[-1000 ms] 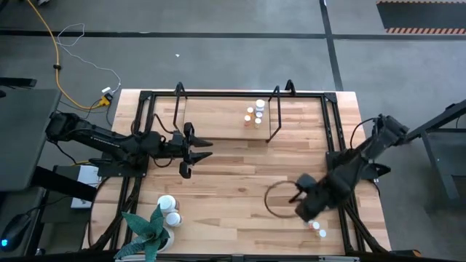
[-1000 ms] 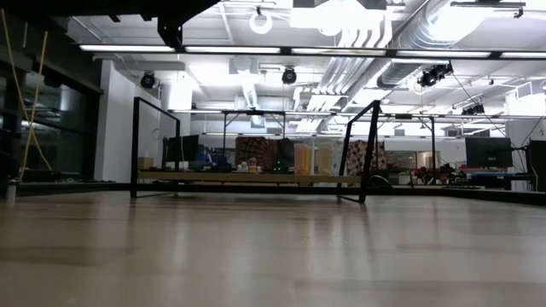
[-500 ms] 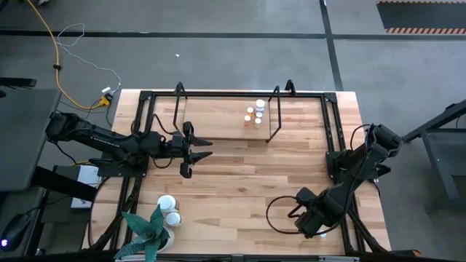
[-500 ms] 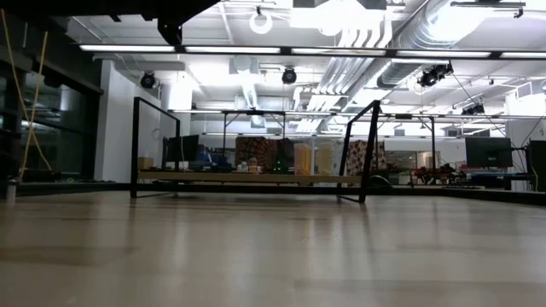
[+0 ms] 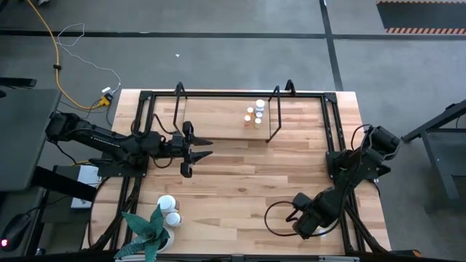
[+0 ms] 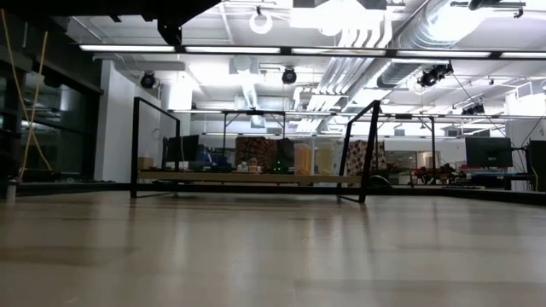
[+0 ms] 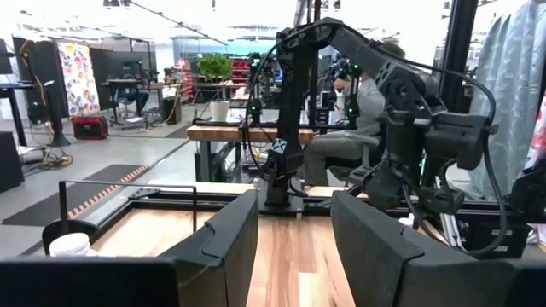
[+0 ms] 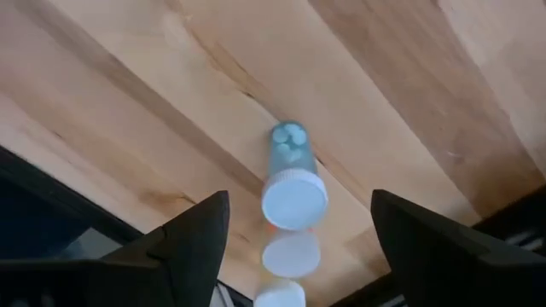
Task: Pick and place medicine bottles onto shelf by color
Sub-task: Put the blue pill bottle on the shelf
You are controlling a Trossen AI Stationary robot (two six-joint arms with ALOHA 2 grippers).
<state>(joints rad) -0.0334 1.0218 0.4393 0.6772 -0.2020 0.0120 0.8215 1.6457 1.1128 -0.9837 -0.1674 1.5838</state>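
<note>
In the right wrist view three medicine bottles stand in a row on the table near its edge: a blue one with a white cap (image 8: pixel 294 198), then two more white caps (image 8: pixel 290 253) (image 8: pixel 277 294). My right gripper (image 8: pixel 299 198) hangs open above them, pointing down, a finger on either side of the blue bottle, touching nothing. In the high view the gripper (image 5: pixel 309 218) hides them. Several small bottles (image 5: pixel 255 113) stand on the shelf (image 5: pixel 211 116). Two larger white bottles (image 5: pixel 169 209) stand by the plant. My left gripper (image 5: pixel 191 149) waits open, level, left of centre.
A green spiky plant (image 5: pixel 148 229) stands at the near left corner. A black cable loop (image 5: pixel 280 217) trails beside my right gripper. Black frame tubes (image 5: pixel 331 138) run along the table's right side. Bare wood (image 5: pixel 240 175) lies between the arms. A person sits beyond the table (image 7: pixel 358 94).
My right gripper has moved down and toward the table's near right corner, coming over the small bottles there, which now lie hidden under it in the high view. The cable loop has followed it toward the near edge.
</note>
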